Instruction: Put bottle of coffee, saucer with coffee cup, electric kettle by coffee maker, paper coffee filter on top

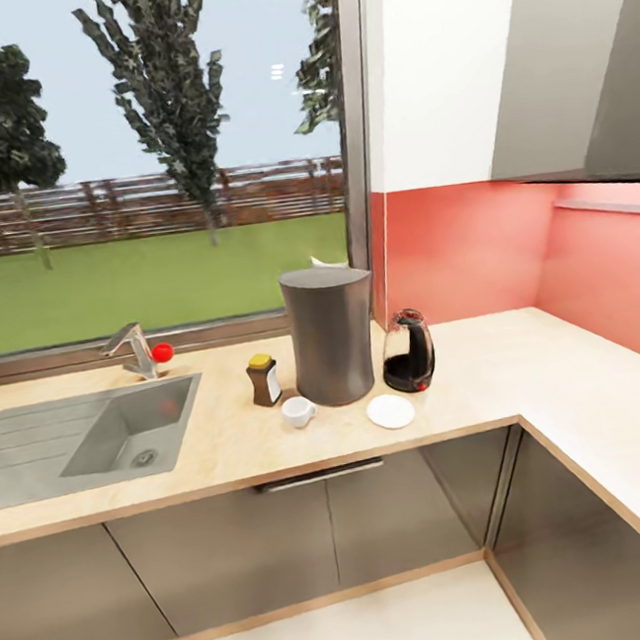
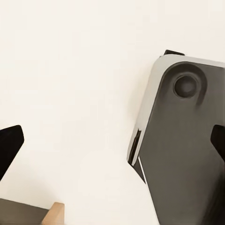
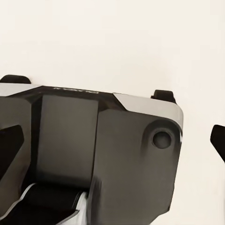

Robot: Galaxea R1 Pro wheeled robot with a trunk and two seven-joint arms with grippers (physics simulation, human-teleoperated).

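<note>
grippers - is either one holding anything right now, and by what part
Nothing is held. In each wrist view the dark fingertips sit far apart at the picture's edges with nothing between them: left gripper, right gripper.

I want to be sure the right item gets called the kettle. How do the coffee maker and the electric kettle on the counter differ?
The coffee maker is the taller, wider, matte dark grey cylinder; the electric kettle is shorter and slimmer, black with clear glass. The kettle has a loop handle and a small red switch; the coffee maker's side is plain. A whitish paper tip shows above the coffee maker, none above the kettle. Both stand upright on the countertop, side by side.
</note>
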